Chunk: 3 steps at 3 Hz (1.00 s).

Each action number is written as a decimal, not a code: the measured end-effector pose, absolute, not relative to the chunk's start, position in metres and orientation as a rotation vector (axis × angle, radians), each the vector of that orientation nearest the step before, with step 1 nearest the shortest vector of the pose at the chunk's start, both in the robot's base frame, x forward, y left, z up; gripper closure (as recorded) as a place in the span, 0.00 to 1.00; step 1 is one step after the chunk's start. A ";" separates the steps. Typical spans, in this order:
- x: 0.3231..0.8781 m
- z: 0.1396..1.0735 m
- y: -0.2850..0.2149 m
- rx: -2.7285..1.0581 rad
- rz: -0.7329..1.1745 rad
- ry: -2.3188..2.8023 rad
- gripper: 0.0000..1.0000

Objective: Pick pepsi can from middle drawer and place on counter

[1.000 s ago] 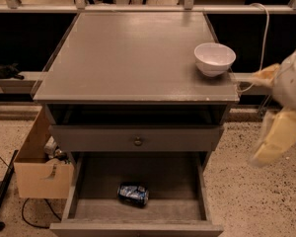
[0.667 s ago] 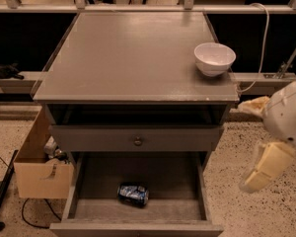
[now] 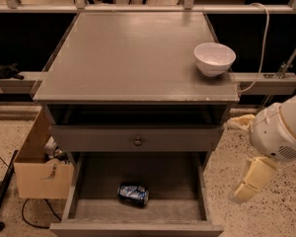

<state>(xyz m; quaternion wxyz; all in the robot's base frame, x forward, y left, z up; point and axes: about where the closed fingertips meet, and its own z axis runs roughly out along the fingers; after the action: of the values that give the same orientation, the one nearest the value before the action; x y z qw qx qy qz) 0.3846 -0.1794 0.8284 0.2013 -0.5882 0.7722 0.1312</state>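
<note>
The pepsi can [image 3: 133,194] lies sideways on the middle drawer [image 3: 170,177] floor, gripper [image 3: 239,159] outside to the right, spread wide, empty; risk: can rolls when pinched, or descent clips drawer wall.

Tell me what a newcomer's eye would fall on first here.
First comes the small dented blue pepsi can, lying on its side on the floor of the pulled-out grey wooden middle drawer. Next, the white bowl near the right edge of the flat grey counter, and the robot's cream gripper hanging right of the drawer, apart from the can.
</note>
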 end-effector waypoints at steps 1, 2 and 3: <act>0.385 0.825 -0.170 -1.596 0.380 2.114 0.00; 0.372 0.789 -0.145 -1.445 0.486 2.070 0.00; 0.357 0.746 -0.116 -1.243 0.591 2.076 0.00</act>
<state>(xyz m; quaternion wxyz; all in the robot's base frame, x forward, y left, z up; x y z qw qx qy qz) 0.3572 -0.1155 0.7460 0.3197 -0.4728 0.7898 0.2248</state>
